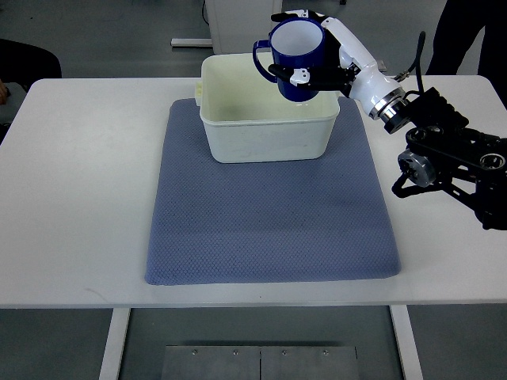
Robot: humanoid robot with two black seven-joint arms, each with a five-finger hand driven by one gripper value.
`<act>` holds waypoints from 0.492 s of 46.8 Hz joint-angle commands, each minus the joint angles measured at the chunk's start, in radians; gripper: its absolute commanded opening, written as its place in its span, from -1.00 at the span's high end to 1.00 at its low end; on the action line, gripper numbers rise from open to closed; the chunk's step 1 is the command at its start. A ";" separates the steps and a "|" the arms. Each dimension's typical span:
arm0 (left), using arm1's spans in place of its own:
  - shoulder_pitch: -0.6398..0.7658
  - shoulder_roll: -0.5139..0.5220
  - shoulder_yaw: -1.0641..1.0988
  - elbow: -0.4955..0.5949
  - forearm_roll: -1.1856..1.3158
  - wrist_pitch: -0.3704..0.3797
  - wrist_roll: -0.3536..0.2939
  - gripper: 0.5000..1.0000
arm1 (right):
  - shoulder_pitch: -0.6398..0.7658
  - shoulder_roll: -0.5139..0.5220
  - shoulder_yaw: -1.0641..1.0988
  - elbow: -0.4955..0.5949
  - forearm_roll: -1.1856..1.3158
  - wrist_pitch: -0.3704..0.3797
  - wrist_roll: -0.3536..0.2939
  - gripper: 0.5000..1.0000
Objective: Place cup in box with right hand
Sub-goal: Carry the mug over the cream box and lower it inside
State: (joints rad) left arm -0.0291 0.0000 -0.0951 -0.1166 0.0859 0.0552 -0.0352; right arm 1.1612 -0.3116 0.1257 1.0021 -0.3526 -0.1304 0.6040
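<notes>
Right robot hand (313,59): fingers clasped around dark blue handled cup (295,59) | position: above cream plastic rectangular box (265,127) | box on blue-grey textured mat (269,214)

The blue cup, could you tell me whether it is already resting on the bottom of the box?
No, the blue cup is held in the right hand above the rim of the box.

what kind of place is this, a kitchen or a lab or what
Most likely a robotics lab or test room, not a kitchen. A plain white table on a grey floor holds only a staged setup: a blue mat with a white box, over which the right hand holds a blue cup.
</notes>
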 commanded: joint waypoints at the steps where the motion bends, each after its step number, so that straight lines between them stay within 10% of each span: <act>1: 0.000 0.000 0.000 0.000 0.000 0.000 0.000 -1.00 | 0.002 0.037 0.000 -0.025 0.000 0.000 -0.010 1.00; 23: 0.000 0.000 0.000 0.000 0.000 0.000 0.000 -1.00 | 0.002 0.197 0.058 -0.218 -0.002 -0.012 -0.141 1.00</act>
State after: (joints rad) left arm -0.0291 0.0000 -0.0951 -0.1166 0.0859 0.0553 -0.0350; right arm 1.1629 -0.1329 0.1737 0.8068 -0.3544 -0.1401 0.4834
